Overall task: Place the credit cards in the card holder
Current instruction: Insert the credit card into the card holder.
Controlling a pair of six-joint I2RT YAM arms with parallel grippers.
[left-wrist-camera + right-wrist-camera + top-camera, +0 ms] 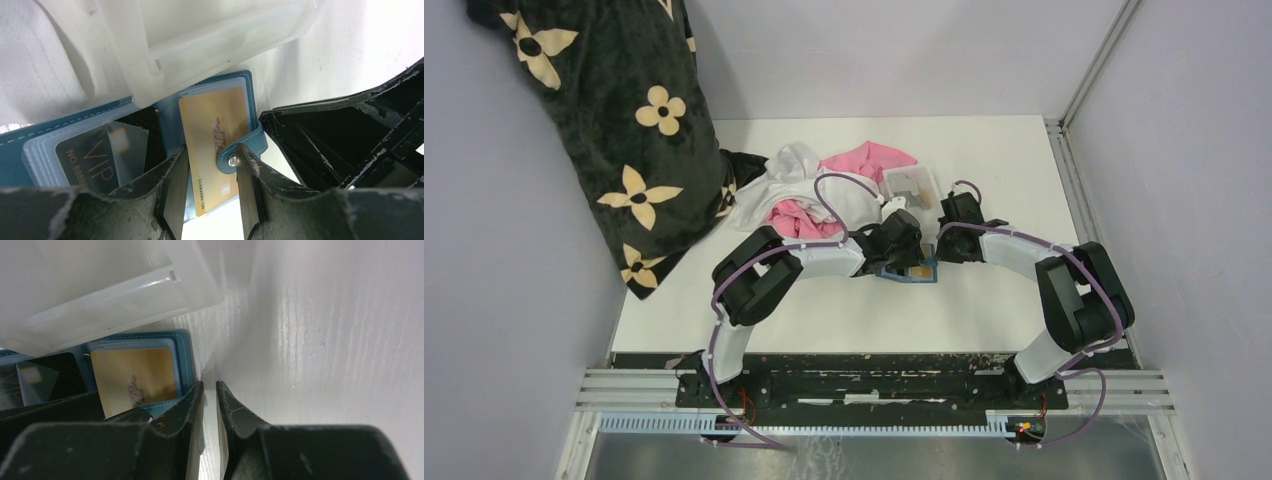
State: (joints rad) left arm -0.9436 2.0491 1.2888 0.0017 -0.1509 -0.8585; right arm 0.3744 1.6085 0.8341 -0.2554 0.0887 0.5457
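The teal-blue card holder [912, 273] lies open on the white table between my two grippers. In the left wrist view a gold-tan credit card [212, 120] sits in a slot of the card holder [20, 150], its near end within the holder's edge. A dark VIP card [87, 160] sits under clear sleeves on the other flap. My left gripper [211, 150] is open, its fingers straddling the gold card, the snap tab [232, 159] against the right finger. My right gripper [210, 385] is nearly closed on nothing, one finger at the card holder's edge [184, 355], beside the gold card [132, 375].
A clear plastic tray [911, 187] rests just beyond the card holder, overlapping its far edge [200, 40]. A pile of white and pink clothes [824, 185] lies behind the left arm. A black flowered blanket [624, 130] hangs at the far left.
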